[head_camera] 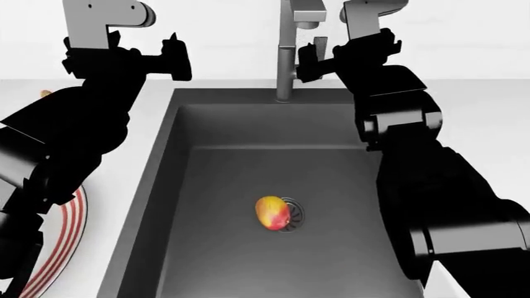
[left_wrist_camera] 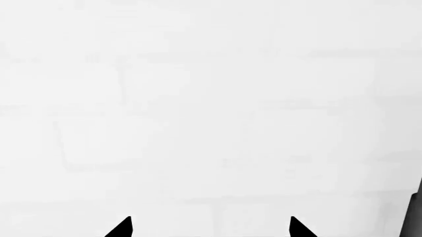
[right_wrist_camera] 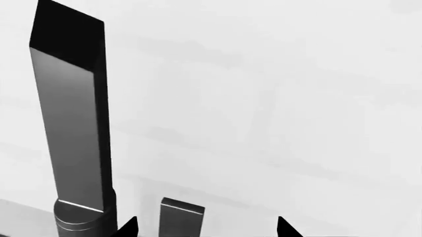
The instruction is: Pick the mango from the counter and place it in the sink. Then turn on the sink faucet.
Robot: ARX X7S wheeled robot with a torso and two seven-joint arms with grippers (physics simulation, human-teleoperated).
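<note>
So the mango point(head_camera: 273, 213) is sitting at the bottom of the sink point(head_camera: 207, 186), resting right against the round silver drain point(head_camera: 293, 215), with its red blush on the lower side as the head camera sees it. Nothing is touching it; both arms are well above and behind it.

The right gripper point(head_camera: 312, 61) is up by the sink faucet point(head_camera: 286, 62), just beside the upright steel column near its top. In the right wrist view the two black fingertips point(right_wrist_camera: 126, 227) poke in with a clear gap between them, so that gripper is spread, and the small squared lever piece point(right_wrist_camera: 181, 216) sits in that gap, closer to one tip. I can't tell if either tip actually touches it. The tall faucet column point(right_wrist_camera: 72, 123) stands off to one side of the tips there.

The left gripper point(head_camera: 175, 57) is held up over the left back corner of the sink, near the wall, gripping nothing. Its wrist camera just shows pale wall with two black tips point(left_wrist_camera: 122, 228) set apart, so it's spread too.

On the white table point(head_camera: 497, 136) left of the sink, a red-and-white striped plate point(head_camera: 66, 239) peeks out from under the left arm, and there's a bit of something brownish point(head_camera: 46, 94) behind that arm that's mostly hidden.
</note>
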